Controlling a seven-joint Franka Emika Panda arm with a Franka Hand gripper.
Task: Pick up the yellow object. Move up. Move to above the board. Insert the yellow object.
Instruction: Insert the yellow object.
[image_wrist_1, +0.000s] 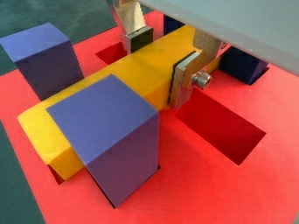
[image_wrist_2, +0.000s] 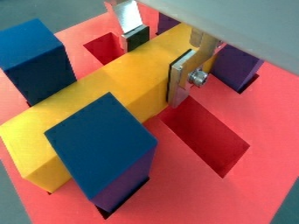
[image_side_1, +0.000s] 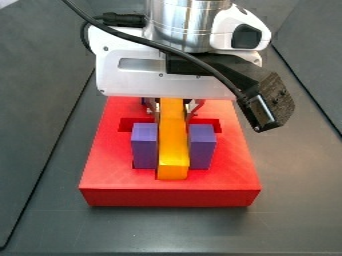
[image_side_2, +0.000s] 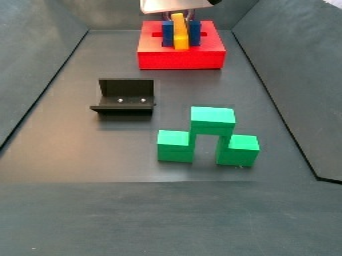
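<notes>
Claw over the board, clamped on the yellow bar near its middle. Bar lies between the blue posts, down in the board's slot.

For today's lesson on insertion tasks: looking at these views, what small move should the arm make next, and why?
Probably a short push straight down. The end effector is shut on the yellow object, which lies between the upright posts over the board. In the wrist views it seems lined up with a slot, though whether it is fully seated cannot be told.
</notes>
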